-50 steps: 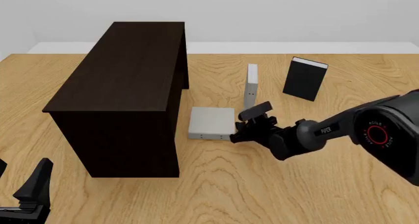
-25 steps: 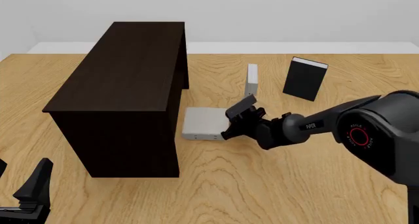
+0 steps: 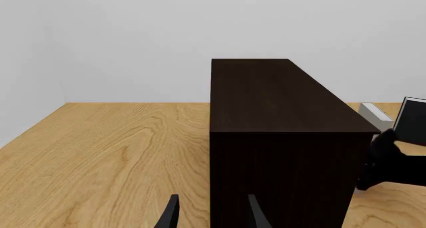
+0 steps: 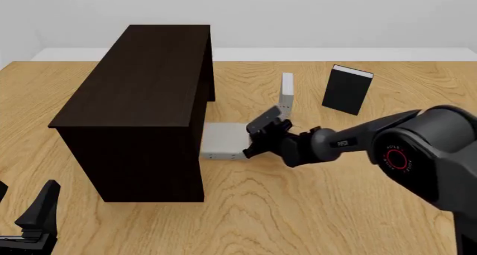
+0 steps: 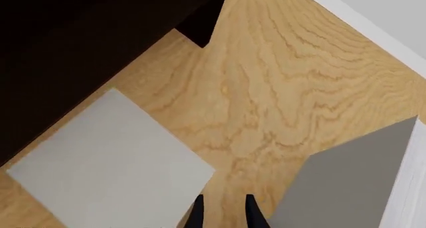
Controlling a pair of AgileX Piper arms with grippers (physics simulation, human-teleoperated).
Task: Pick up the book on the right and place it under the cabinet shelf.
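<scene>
The book [image 4: 223, 141], a thick light-grey hardback, lies flat on the table with its left edge at the foot of the dark cabinet shelf [image 4: 142, 87]. My right gripper [image 4: 253, 138] presses against the book's right edge, fingers close together with only wood showing between them. In the right wrist view the book [image 5: 106, 163] sits beside the right gripper [image 5: 223, 210], one corner in the cabinet's shadow [image 5: 80, 43]. My left gripper [image 4: 37, 219] rests open at the near left. In its wrist view the left gripper [image 3: 211, 205] faces the cabinet's end [image 3: 280, 138].
A slimmer grey book [image 4: 287, 93] stands upright just behind the right gripper, with a black book [image 4: 347, 90] standing further right. The upright grey book [image 5: 352, 178] is close beside the right gripper's fingers. A white wall base runs along the table's far edge.
My right gripper has moved left toward the cabinet, sliding the flat grey book along the table until its left edge meets the cabinet's base. The left arm has stayed still.
</scene>
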